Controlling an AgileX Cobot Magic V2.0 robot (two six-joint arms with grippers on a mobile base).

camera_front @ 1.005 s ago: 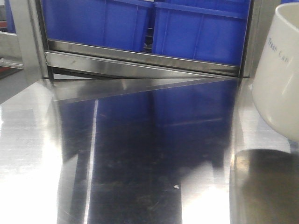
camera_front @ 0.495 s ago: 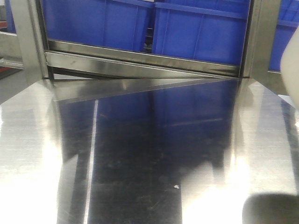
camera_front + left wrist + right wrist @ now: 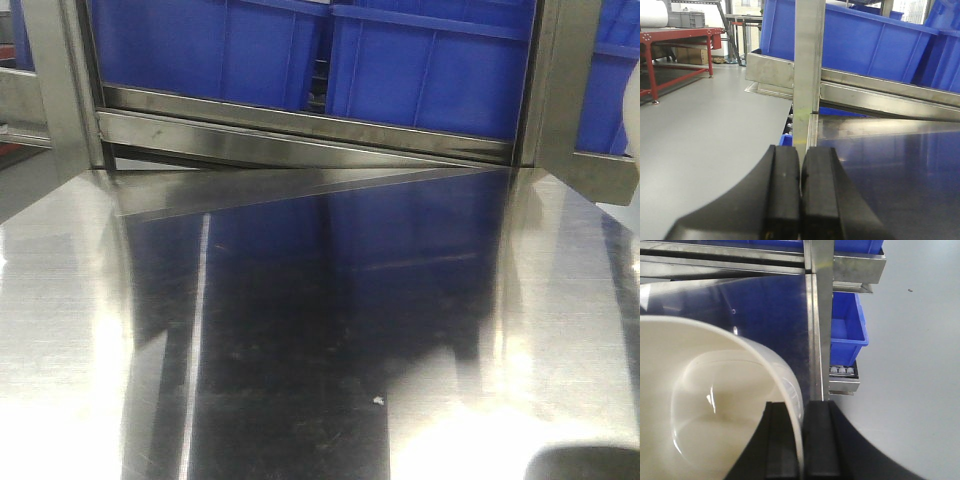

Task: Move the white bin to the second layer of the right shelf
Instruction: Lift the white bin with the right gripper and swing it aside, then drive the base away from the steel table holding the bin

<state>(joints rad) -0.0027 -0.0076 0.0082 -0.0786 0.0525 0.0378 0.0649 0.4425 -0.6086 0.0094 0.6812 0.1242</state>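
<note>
White bin (image 3: 705,405) has slid right out of the front view since a second ago: only a pale sliver is left at that frame's right edge, and its shadow is down to the bottom-right corner of the steel worktop (image 3: 300,330). Right end effector (image 3: 801,412) is clamped on the bin's rim wall, one finger inside, one outside, at the worktop's right edge beside the rack upright (image 3: 821,315). Left end effector (image 3: 800,160) is pinched closed on nothing. Blue crates (image 3: 430,70) sit on the rack tier behind.
</note>
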